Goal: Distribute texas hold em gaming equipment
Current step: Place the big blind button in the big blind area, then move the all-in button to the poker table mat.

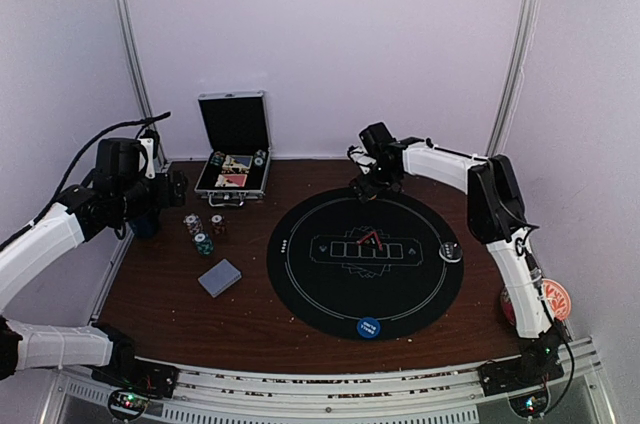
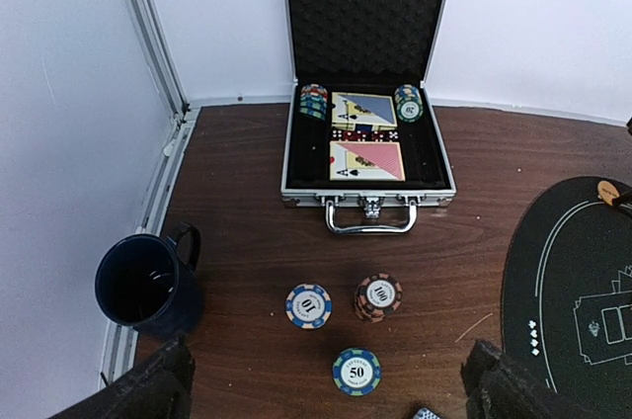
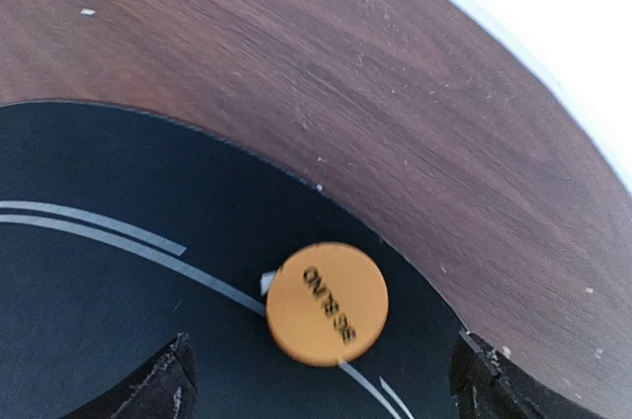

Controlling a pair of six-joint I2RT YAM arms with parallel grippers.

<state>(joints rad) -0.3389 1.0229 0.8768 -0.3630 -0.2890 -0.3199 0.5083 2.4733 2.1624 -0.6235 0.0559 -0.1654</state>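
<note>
An orange button disc (image 3: 327,303) lies flat at the far edge of a round black poker mat (image 1: 320,294). It sits between the fingers of the right gripper (image 1: 368,187), which are spread apart and not touching it. A red triangle marker (image 1: 372,240) sits at the mat's centre and a blue button disc (image 1: 369,327) at its near edge.

Left of the mat, on the brown tabletop (image 1: 250,329), stand three small chip stacks (image 2: 378,296). Nearer lies a grey-blue deck of cards (image 1: 220,277). The left gripper (image 1: 175,187) hangs near the chips, fingers wide apart, holding nothing.

Beyond the chips, an open aluminium case (image 2: 367,199) holds two card packs (image 2: 366,159), a row of dice (image 2: 363,134) and two chip columns (image 2: 408,103). A dark blue mug (image 2: 148,286) stands at the left edge, and a red round dish and an orange-and-white disc at the right edge.
</note>
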